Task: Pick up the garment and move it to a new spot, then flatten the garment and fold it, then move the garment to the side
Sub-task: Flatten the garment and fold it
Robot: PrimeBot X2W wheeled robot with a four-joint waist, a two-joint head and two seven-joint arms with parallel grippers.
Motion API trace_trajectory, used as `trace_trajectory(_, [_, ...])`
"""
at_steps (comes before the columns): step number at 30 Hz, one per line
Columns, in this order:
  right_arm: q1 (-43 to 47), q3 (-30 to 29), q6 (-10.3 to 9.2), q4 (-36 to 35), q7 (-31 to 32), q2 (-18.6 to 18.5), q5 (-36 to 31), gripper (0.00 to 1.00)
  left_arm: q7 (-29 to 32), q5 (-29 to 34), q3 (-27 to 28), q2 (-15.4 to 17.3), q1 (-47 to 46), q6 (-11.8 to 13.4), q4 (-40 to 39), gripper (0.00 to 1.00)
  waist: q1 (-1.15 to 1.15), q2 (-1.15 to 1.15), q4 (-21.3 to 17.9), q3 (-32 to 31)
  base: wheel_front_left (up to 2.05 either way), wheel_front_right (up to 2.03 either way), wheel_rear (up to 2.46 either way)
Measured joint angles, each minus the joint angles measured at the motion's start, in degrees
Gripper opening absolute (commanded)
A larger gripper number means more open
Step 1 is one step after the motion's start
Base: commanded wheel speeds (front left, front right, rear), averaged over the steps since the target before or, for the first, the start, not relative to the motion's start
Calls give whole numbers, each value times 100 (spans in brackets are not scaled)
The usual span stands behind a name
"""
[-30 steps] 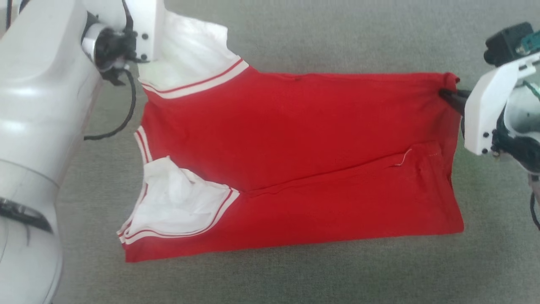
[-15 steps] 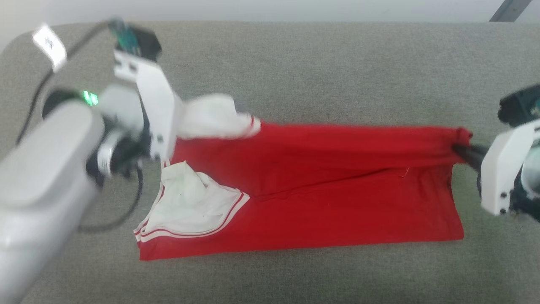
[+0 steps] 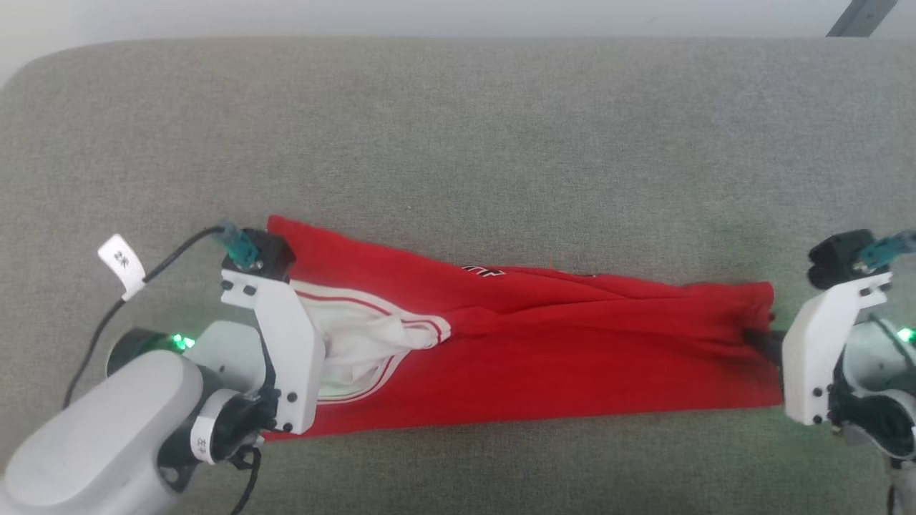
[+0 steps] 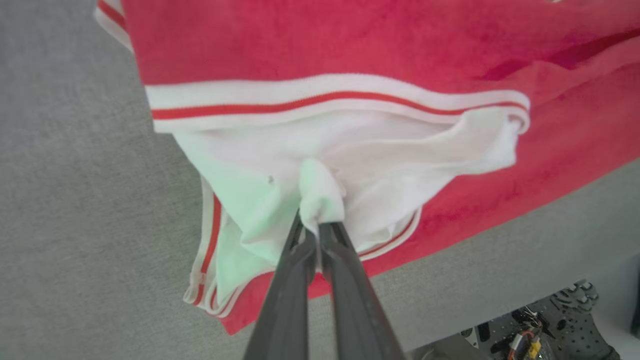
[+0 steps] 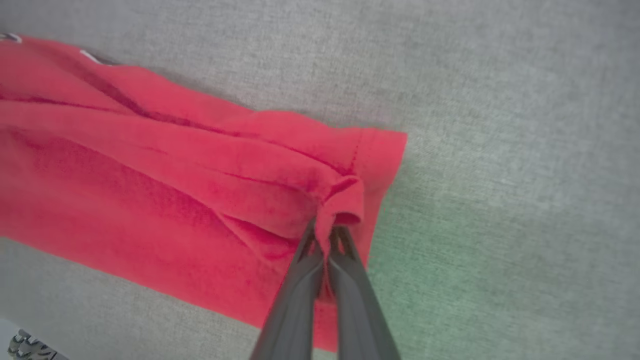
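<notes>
Garment [image 3: 558,357] runs long-axis left to right between your two grips, left fingers [image 4: 290,285] clamped on its white panel [image 4: 380,150], right fingers [image 5: 300,290] clamped on its red hem [image 5: 372,155].

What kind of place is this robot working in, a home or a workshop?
Probably a robotics lab: a grey fabric-covered table holds the garment, and loose wiring and electronics sit below its edge.

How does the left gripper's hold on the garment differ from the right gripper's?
The left gripper pinches white fabric near the striped trim of the garment; the right gripper pinches plain red fabric at a hemmed corner. The left gripper holds the garment at its left end, the right gripper at its right end. Both are shut on the cloth.
</notes>
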Motion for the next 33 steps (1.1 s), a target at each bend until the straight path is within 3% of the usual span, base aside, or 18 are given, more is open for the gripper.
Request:
trace_trajectory(1, [-9, 30, 0, 68, 0, 27, -18, 47, -64, -38, 4, -45, 52, -29, 105, 32, 0, 0, 3, -18, 0, 0, 0])
trace_trajectory(2, [-25, 56, 0, 116, -4, 44, -31, 96, -166, -13, -5, -56, 87, -101, 201, 49, 0, 0, 5, -38, 0, 0, 0])
trace_trajectory(3, [-52, 66, 0, 146, -14, 74, -27, 100, -285, 2, 12, -77, 104, -137, 279, 98, 0, 0, 7, -62, 0, 0, 0])
trace_trajectory(9, [-38, -46, 0, 187, -27, 167, 60, 100, -966, -97, 296, -178, 364, -316, 410, 100, 0, 0, 34, -273, 0, 0, 0])
trace_trajectory(20, [321, -815, 0, 65, -102, 257, 2, 100, -2579, 33, 749, 56, 1198, -593, 165, 100, 0, 0, 206, -562, 0, 0, 0])
trace_trajectory(33, [375, -1078, 0, 637, 174, 330, -112, 100, -5211, 388, 1467, -180, 2001, -736, 789, 100, 0, 0, 612, -491, 0, 0, 0])
